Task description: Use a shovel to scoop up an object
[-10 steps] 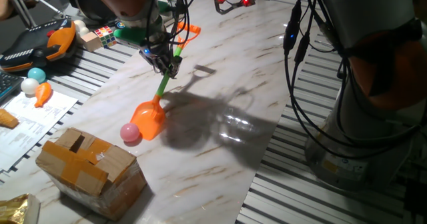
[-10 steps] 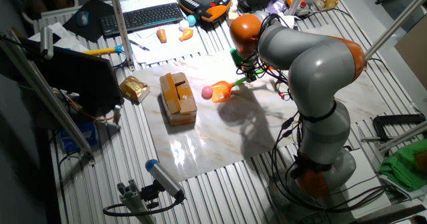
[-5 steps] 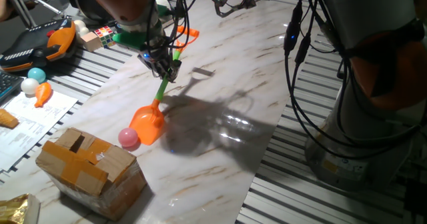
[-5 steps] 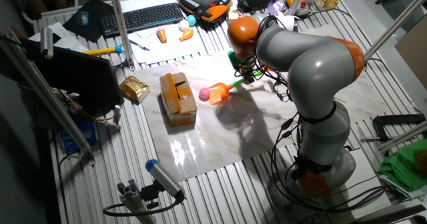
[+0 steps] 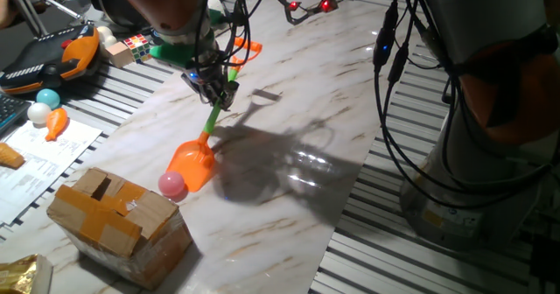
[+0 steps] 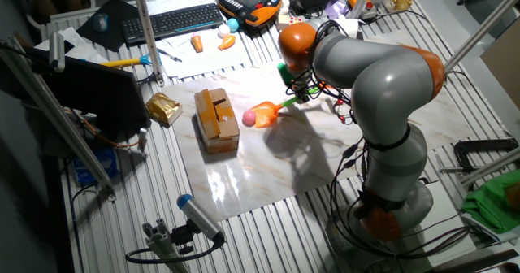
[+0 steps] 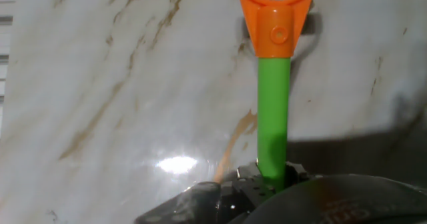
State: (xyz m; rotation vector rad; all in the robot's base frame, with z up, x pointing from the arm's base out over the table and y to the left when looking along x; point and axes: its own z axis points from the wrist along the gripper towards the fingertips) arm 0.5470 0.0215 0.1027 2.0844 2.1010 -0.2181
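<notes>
The two-finger gripper (image 5: 219, 95) clamps the green shaft of the orange-bladed plastic toy shovel (image 5: 194, 160), whose blade tip touches the small pink ball (image 5: 172, 185) (beside the taped cardboard box (image 5: 118, 215)).

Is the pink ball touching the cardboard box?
No; in one fixed view the pink ball sits between the shovel blade and the cardboard box, a little short of the box's edge.
</notes>
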